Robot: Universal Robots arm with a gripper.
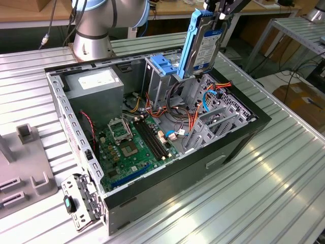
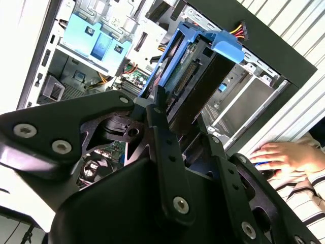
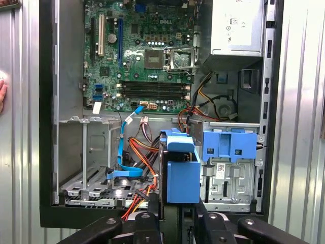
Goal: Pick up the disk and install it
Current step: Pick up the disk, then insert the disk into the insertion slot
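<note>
The disk [image 1: 207,44] hangs upright above the open computer case [image 1: 238,140], its white label facing the exterior view's right and a blue rail along its edge. My gripper [image 1: 217,15] is shut on the disk's upper end from above. In the second wrist view the disk [image 2: 195,76] sits between the black fingers [image 2: 161,127], connector side showing. In the first wrist view the disk [image 3: 182,175] shows end-on with its blue rail, over the gap between the empty drive bay [image 3: 89,168] and the metal cage [image 3: 228,178] with the blue latch [image 3: 228,145].
Inside the case lie the green motherboard [image 1: 129,147], the grey power-supply box [image 1: 96,84] and loose orange and blue cables [image 1: 203,101]. A person's hand [image 2: 277,155] rests on the table beside the case. The arm's base [image 1: 94,30] stands behind it; a grey fixture [image 1: 25,168] is at the exterior view's left.
</note>
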